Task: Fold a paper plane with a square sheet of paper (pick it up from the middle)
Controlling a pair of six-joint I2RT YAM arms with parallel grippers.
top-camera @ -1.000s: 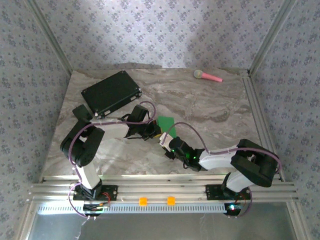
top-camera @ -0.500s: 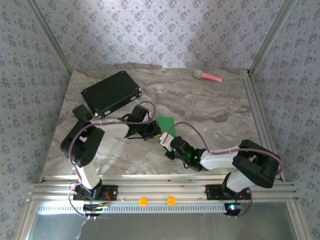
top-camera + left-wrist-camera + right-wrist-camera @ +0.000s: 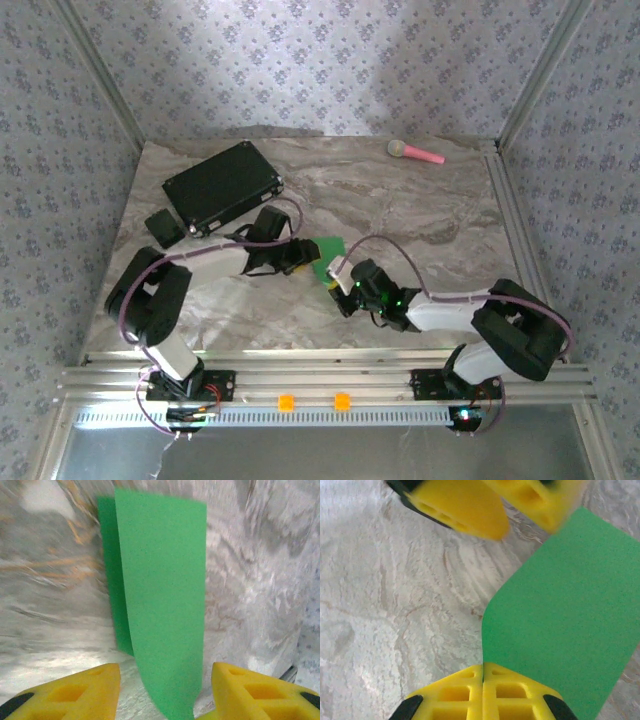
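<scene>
**Fig.** Mid-fold at the table centre. The square sheet of paper (image 3: 160, 580), doubled into 2 layers, rises curved off the table (image 3: 430, 215). The right gripper (image 3: 482, 669) is clenched, apparently pinching the sheet's edge. The left gripper (image 3: 165, 672) is released, jaws straddling the sheet. Good practice: hold the pinch firm and align both layers' edges before pressing the crease.

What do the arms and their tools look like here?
The left arm and right arm have white links, black joints and a looping purple cable each. The left tool and right tool have blocky yellow fingers with recesses and black trim.
</scene>
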